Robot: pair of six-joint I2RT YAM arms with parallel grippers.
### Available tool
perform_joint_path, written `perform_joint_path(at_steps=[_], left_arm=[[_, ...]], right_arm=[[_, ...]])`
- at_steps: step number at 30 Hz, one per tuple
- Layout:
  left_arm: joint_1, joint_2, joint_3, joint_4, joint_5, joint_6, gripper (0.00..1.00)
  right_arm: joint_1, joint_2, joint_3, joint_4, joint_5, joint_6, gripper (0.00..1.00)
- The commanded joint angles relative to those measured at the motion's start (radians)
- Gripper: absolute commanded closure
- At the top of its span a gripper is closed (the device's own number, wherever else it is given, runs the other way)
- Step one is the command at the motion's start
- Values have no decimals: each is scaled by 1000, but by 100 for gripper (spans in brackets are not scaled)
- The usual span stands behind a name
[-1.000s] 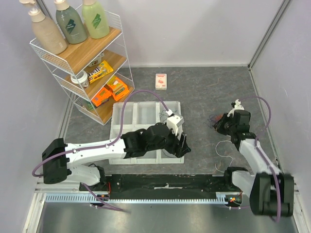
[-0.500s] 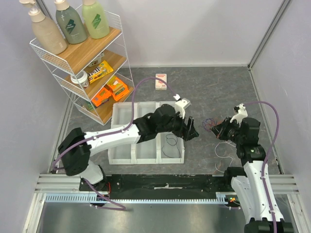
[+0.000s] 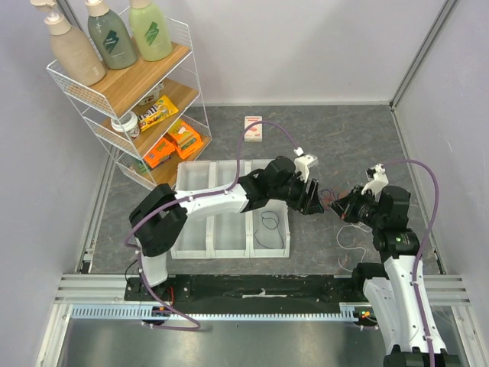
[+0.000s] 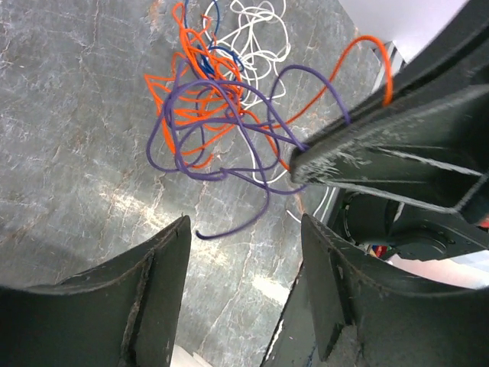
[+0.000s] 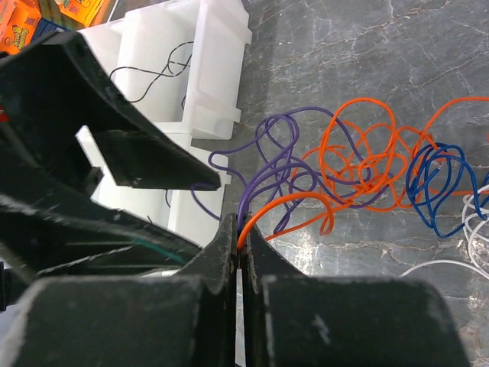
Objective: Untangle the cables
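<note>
Grey marbled desk (image 3: 328, 138) is seen under a loose knot of cables (image 4: 214, 99), right of a white tray (image 3: 191, 183). Purple and orange loops are interwoven, with blue and white strands at one edge. Orange and purple strands are pinched by the right gripper (image 5: 241, 237). The left gripper (image 4: 244, 229) is held spread just beside the knot. A black cable (image 3: 267, 227) is coiled in the tray.

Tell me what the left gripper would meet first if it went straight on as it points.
Probably the purple cable: its loops and loose end lie right ahead of the open left gripper. Depth is unclear.
</note>
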Motion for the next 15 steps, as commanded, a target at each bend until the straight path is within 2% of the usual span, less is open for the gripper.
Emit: perform_joint_path(at_steps=[1, 4, 6, 9, 12, 13, 15], left_arm=[[5, 49, 60, 37, 28, -32, 35], [7, 69, 78, 40, 19, -45, 37], [10, 75, 92, 40, 10, -46, 43], [10, 74, 104, 29, -13, -42, 62], [10, 45, 92, 26, -36, -28, 93], [8, 30, 79, 26, -48, -25, 96], [7, -22, 48, 33, -59, -17, 98]], right_arm=[[2, -9, 24, -5, -44, 4, 100], [2, -6, 19, -8, -44, -4, 100], [2, -3, 17, -11, -52, -4, 100], [2, -8, 14, -8, -51, -2, 100], [1, -19, 10, -14, -29, 1, 100], [2, -20, 7, -14, -18, 7, 99], [2, -19, 2, -17, 35, 31, 87]])
